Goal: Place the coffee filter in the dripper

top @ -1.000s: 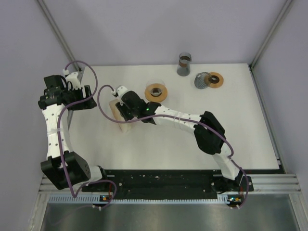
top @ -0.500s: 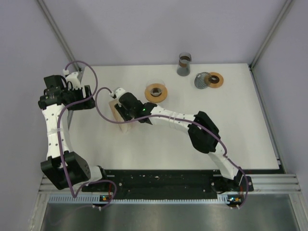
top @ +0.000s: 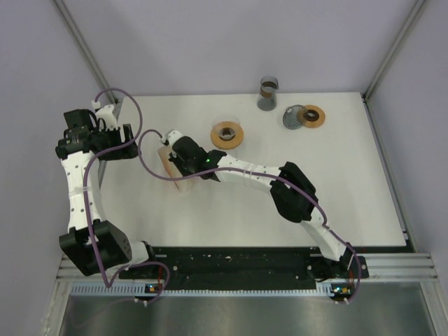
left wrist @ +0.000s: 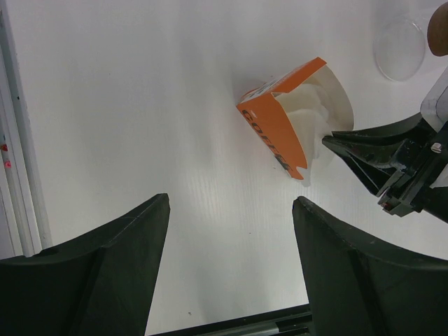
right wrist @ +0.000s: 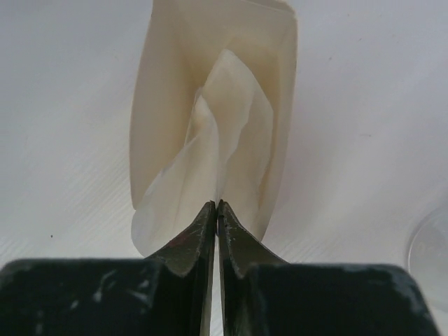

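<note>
Right arm (top: 252,175): extended slightly further left toward the box (left wrist: 273,129) since the earlier frame. Right jaws: pressed together on an edge of the filter (right wrist: 231,112), which was lodged in the box's open mouth. Left jaws: spread, empty, held apart from the box. Risk judged: box dragged along, or several filters drawn out, should the stack bind. Dripper (top: 227,134): upright near the box, nothing seen between. Jar (top: 267,93) and grey cone (top: 292,117): recorded farther right on the table (top: 350,189).
</note>
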Robot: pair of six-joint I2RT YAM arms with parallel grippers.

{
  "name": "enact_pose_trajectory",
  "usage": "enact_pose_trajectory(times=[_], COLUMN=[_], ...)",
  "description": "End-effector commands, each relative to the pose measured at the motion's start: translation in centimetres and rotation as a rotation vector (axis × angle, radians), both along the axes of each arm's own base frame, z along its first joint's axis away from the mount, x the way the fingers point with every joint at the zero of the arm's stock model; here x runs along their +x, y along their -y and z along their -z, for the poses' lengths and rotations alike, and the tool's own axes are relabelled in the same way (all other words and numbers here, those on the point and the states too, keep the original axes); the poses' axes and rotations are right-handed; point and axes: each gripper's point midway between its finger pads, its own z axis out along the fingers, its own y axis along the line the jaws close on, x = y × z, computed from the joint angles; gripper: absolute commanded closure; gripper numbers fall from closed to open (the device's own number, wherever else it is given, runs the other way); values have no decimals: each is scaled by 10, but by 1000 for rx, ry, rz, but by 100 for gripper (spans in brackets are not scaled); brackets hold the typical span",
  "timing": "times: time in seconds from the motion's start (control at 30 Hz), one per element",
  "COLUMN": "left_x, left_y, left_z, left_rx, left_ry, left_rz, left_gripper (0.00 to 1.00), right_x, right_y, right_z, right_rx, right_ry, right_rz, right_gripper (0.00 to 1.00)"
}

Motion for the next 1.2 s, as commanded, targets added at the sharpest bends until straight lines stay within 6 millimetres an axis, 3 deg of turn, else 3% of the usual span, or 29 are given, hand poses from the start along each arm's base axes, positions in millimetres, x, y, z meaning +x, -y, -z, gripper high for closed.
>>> enact_pose_trajectory(times=[0.0,0.2,0.43,0.6,0.8,1.07,1.17], left_x=[4,3,2,0,-13,-19,-15], left_y=[0,1,2,6,38,65,75], left_z=[-12,-12,-13,-12,-19,28,35], left_rx=[13,14,9,-10,-79,63,75], left_ry=[50,51,54,46,67,-64,-60], left_rz=[23,24,32,46,161,187,185], left_gripper=[23,23,23,24,40,40,38], right_x=[-1,1,-11,-17,-12,-6,-4], right_y=[-18,-15,-11,-8,-6,-4,-4], right_z=[-25,-34,-73,-83,-85,-84,-82], right_rx=[64,72,142,170,246,347,370], right_ry=[28,41,47,45,-27,-110,-132], right_rz=[-25,-28,-56,-70,-46,23,46], right_gripper=[99,100,100,100,100,100,100])
